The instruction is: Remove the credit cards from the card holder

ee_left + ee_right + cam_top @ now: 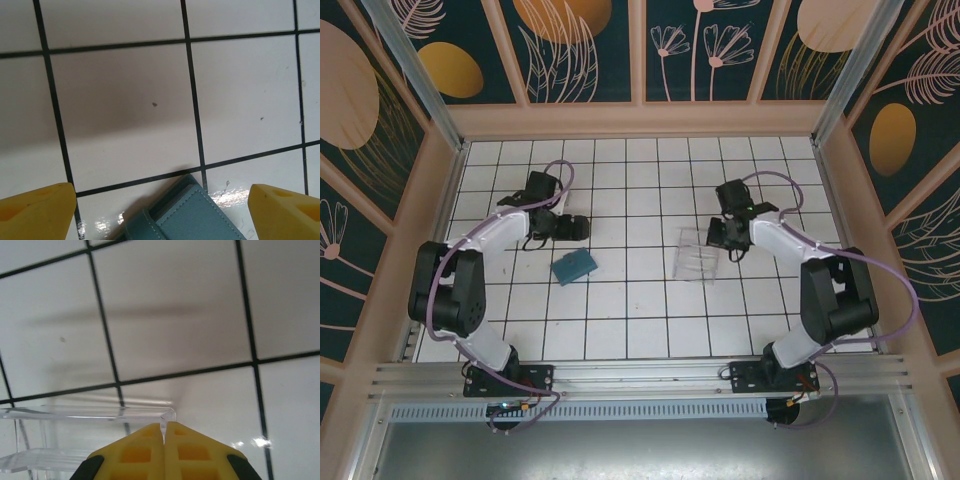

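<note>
from above, one slate-blue card holder point(574, 266) lies flat on the tiled table point(640, 320), left of centre, with the left gripper point(568, 226) just beyond it. one clear tray point(698, 258) sits well apart to the right, with the right gripper point(718, 236) at its far right edge. that makes one holder and one tray; how many credit cards are inside i cannot tell, since the holder looks folded shut. on the left wrist view the yellow fingertips point(37, 210) stand wide apart and hold nothing, and the holder's corner lies between them, untouched. on the right wrist view the fingertips point(145, 455) are pressed together, with the tray's thin clear wall seemingly pinched between them. i judge the holder light, soft and floppy, likely to slide on the glossy tile: pin one flap, then pinch a card's exposed edge. the cards should be thin, stiff and slick.
</note>
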Motion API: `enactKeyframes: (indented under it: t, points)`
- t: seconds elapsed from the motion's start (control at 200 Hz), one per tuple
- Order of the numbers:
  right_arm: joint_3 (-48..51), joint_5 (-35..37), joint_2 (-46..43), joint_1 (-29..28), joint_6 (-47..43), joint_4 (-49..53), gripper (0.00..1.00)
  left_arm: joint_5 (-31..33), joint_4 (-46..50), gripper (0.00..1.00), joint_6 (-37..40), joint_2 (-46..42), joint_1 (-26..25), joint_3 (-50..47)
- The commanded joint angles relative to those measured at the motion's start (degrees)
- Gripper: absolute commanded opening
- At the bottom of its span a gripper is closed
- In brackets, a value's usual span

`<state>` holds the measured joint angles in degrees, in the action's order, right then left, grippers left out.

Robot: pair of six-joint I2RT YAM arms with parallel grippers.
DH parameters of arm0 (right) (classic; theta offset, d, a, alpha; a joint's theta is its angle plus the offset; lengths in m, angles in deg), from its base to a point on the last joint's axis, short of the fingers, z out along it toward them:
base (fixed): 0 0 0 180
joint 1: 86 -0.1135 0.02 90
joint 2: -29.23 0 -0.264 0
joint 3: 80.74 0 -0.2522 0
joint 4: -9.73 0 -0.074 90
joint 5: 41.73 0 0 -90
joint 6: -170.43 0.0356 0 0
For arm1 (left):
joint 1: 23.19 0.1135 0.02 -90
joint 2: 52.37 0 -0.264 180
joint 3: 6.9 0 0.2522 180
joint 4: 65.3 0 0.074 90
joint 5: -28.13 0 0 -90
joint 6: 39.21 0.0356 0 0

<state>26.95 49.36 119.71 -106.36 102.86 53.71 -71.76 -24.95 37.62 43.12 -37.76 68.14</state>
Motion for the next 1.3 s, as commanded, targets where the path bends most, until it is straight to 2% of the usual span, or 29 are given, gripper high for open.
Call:
enactKeyframes:
  t: [0.0,0.16,0.425,0.611,0.736,0.891,1.031,1.291]
  points:
    - [-6.1,1.7,2.7,-1.9,0.3,-0.3,0.03,1.1,0.1,0.89,-3.2,1.9,-1.6,-2.5]
    - [-15.0,2.3,9.0,-4.0,-0.3,0.4,0.02,-1.2,-0.1,0.87,-3.8,4.1,-4.2,-4.9]
    - [-32.9,2.4,22.4,-7.0,-2.0,4.1,0.01,-5.2,-4.6,0.88,-11.5,0.5,-5.7,-13.0]
    - [-45.1,2.1,30.9,-9.0,-3.5,8.6,0.01,-11.0,-12.3,0.82,-21.0,-2.5,-7.4,-19.0]
    - [-51.0,2.0,35.0,-10.0,-3.8,11.8,0.0,-11.9,-15.8,0.8,-26.7,-3.2,-10.1,-21.6]
    - [-54.6,1.8,38.0,-10.7,-3.3,13.7,0.0,-12.6,-19.8,0.75,-34.0,-4.0,-13.4,-24.2]
    - [-54.8,1.0,38.8,-11.5,-2.4,13.9,0.01,-13.0,-21.6,0.76,-38.8,-5.2,-16.1,-25.2]
    - [-52.7,0.1,38.3,-12.5,-1.8,12.7,0.15,-11.4,-22.0,0.81,-43.8,-8.7,-19.6,-28.3]
